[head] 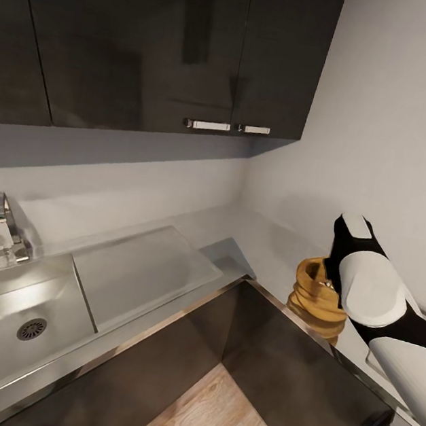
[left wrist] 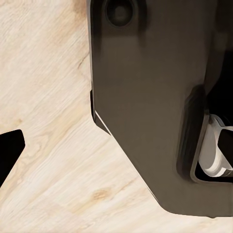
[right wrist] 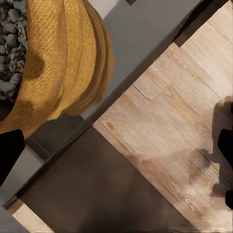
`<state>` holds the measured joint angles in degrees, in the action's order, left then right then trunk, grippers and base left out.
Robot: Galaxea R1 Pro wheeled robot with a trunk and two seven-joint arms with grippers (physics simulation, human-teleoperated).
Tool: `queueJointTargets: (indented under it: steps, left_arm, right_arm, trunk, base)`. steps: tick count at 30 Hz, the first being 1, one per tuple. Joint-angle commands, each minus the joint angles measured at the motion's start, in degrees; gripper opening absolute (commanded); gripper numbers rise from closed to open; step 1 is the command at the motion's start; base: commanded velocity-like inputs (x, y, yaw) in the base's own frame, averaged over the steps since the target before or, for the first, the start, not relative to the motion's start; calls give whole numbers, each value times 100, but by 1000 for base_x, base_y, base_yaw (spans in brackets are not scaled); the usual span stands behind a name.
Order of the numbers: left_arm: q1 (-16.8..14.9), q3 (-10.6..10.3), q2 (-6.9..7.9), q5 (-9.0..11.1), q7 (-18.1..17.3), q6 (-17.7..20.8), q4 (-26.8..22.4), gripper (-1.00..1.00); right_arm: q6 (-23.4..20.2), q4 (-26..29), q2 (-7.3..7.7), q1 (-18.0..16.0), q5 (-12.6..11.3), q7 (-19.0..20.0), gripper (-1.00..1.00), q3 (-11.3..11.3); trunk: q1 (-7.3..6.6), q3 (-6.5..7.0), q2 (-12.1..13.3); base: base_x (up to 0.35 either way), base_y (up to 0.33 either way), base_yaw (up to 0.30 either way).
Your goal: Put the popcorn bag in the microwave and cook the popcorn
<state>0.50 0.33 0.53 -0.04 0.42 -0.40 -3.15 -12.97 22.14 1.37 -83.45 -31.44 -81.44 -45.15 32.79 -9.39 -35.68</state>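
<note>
My right arm [head: 372,293] reaches over the near edge of the countertop [head: 263,242] at the right of the corner, and the popcorn bag [head: 315,297] sits right at its end, squat and upright with its rolled rim up. In my right wrist view the bag [right wrist: 63,63] fills one corner, with the grey popcorn [right wrist: 12,43] kernels showing in its mouth, and the counter edge and wooden floor [right wrist: 170,121] lie beyond it. A dark finger tip [right wrist: 9,150] shows just beside the bag's side, but I cannot tell whether my right gripper is clamped on the bag or merely around it.

My left wrist view looks down at the floor [left wrist: 48,145] past a dark part of my own body [left wrist: 145,97]; whether that gripper is open or closed I cannot tell either.

The sink [head: 26,307] and tap [head: 8,225] lie well apart to the left. My right arm is plainly the nearer, so I judge the lift is its job.
</note>
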Motion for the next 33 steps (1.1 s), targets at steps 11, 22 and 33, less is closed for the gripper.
queueJointTargets:
  steps: [11,22,33]
  left_arm:
    - [2,-6,-5,-5,2,-4,-10,100]
    - [2,-6,-1,-5,2,-4,-10,100]
    - [2,-6,0,-5,2,-4,-10,100]
  right_arm:
    - [136,9,-5,-5,-209,-133,100,-11]
    - [140,103,-5,-5,-207,-339,100,-449]
    - [140,106,30,-5,-205,-374,100,-632]
  trunk:
    - [2,-8,-7]
    - [2,-8,-7]
    - [2,-8,-7]
  base:
    - [120,1,0]
    - [116,0,0]
    - [21,0,0]
